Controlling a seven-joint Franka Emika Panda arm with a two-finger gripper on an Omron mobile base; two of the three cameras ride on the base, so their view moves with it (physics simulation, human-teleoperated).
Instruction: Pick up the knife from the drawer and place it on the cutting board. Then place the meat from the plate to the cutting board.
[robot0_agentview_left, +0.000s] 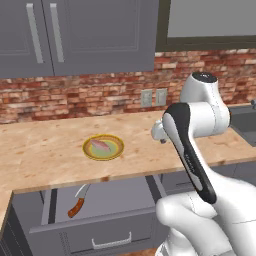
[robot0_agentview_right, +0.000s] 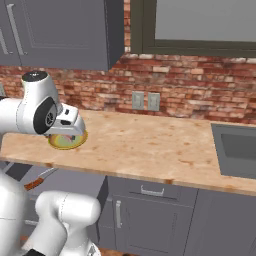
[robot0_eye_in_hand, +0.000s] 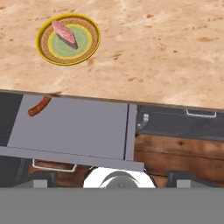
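Knife (robot0_agentview_left: 78, 203) lies in the open drawer (robot0_agentview_left: 115, 197), at 7 o'clock from the plate (robot0_agentview_left: 103, 147): light, stiff, slippery blade. Take its handle. Your jaws stand wide, empty.

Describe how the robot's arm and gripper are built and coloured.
The arm is glossy white with rounded, bulbous links, a dark grey joint cap on top and a black band along the forearm. The gripper has two small dark grey, blocky finger tips. No cables are visible.

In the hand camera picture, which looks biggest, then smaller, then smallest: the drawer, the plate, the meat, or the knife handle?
1. Drawer, by far the largest.
2. Plate.
3. Meat and knife handle look about alike, so I won't rank them; the handle also lies lower down than the meat.
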